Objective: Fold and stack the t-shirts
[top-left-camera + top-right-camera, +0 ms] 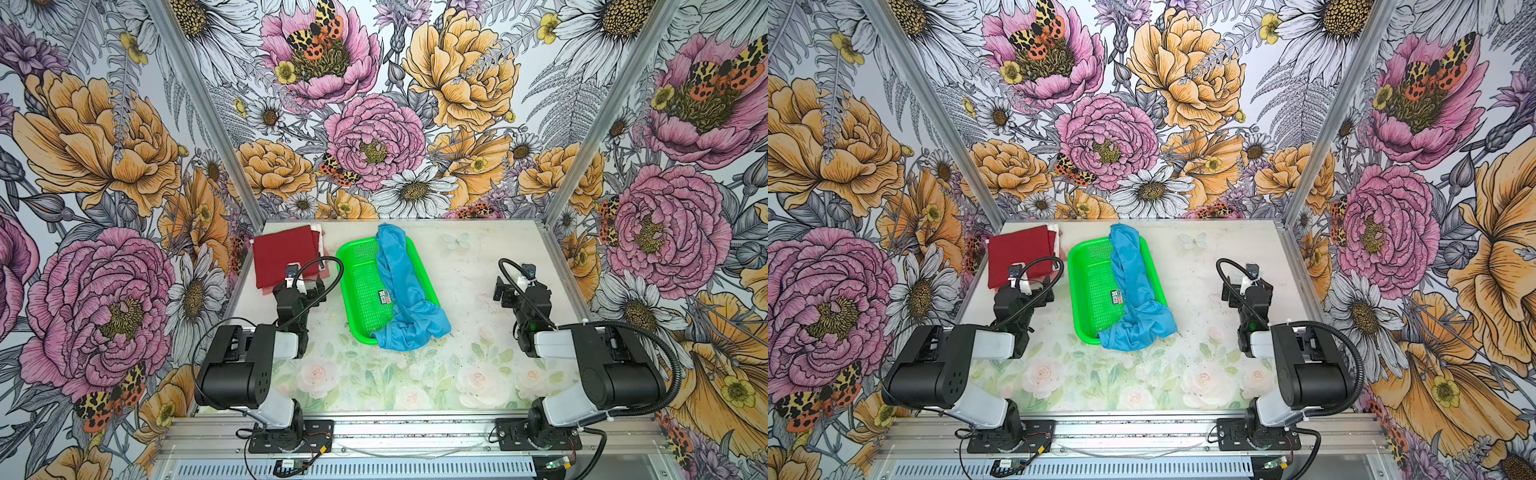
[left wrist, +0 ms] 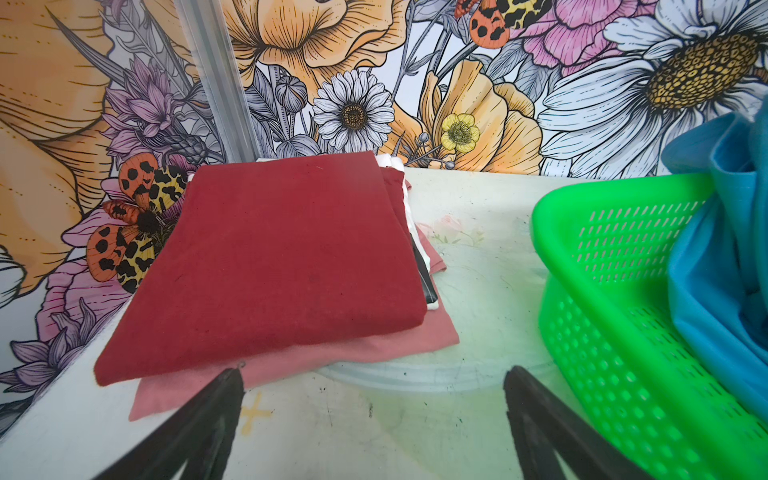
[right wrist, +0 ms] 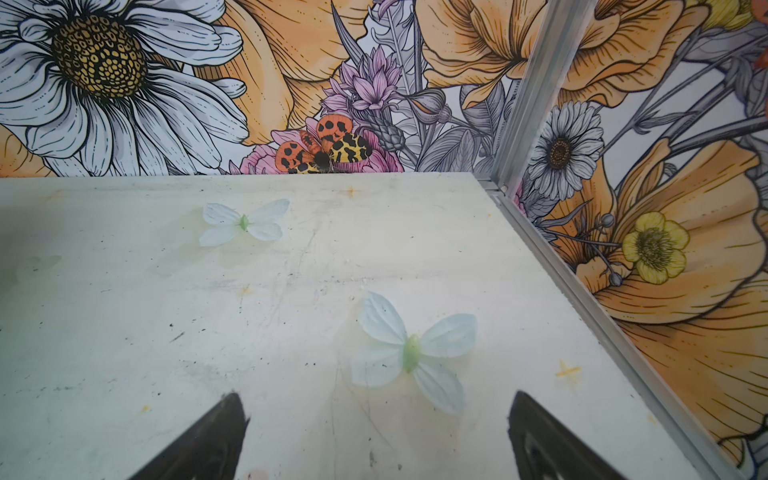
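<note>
Blue t-shirt (image 1: 401, 282) lies unfolded, draped across the green basket (image 1: 361, 286) at table centre. In both top views its long axis runs 12 to 6 o'clock, the near end swinging toward 5. The far end hangs over the basket's 12 o'clock rim. The near end is bunched and spills past the 5 o'clock corner onto the table (image 1: 478, 266). Collar versus hem: cannot tell. The folded maroon t-shirt (image 1: 282, 259) tops a stack at the table's 10 o'clock corner, with a pink t-shirt (image 2: 353, 353) and white cloth beneath. Left gripper (image 2: 374, 376): jaws wide apart, empty, just short of the stack; the blue shirt lies at its 3 o'clock, basket wall between. Right gripper (image 3: 376, 399): jaws apart, empty, over bare table; shirt at its 9 o'clock. Judgement: neither arm is clearly nearer, but the right has the unobstructed line to the bunched end.
</note>
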`<control>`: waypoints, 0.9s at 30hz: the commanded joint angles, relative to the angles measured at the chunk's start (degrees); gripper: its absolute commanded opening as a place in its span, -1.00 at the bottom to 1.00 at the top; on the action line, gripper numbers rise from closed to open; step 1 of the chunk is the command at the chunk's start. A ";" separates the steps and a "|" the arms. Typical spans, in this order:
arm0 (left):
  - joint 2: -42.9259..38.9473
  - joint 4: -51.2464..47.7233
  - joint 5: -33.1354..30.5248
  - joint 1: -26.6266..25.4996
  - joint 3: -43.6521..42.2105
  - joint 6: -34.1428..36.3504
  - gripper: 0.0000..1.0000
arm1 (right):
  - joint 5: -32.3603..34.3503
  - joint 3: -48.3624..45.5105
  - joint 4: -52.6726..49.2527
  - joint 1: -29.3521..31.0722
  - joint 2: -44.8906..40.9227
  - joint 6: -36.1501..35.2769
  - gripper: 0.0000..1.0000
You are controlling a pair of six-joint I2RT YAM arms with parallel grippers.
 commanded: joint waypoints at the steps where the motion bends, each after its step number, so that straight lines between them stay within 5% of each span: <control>1: -3.01 -3.36 -1.67 -1.56 2.10 0.95 0.98 | 0.63 1.51 0.10 -0.34 0.64 0.95 0.99; 12: -6.52 -42.41 -30.06 -21.24 23.44 1.57 0.97 | 0.75 1.46 0.25 -0.19 0.63 0.84 0.99; 17: -2.96 -64.07 -23.84 -28.91 36.62 -7.40 0.98 | 0.84 1.24 0.47 -0.25 0.46 0.83 0.99; 21: -0.32 -69.82 -17.14 -34.84 41.88 -12.69 0.98 | 2.08 1.90 -2.96 1.66 -3.09 -1.36 0.99; 27: 7.45 -71.92 -6.45 -39.15 47.72 -19.22 0.98 | 3.69 9.24 -27.51 4.56 -13.03 2.95 0.99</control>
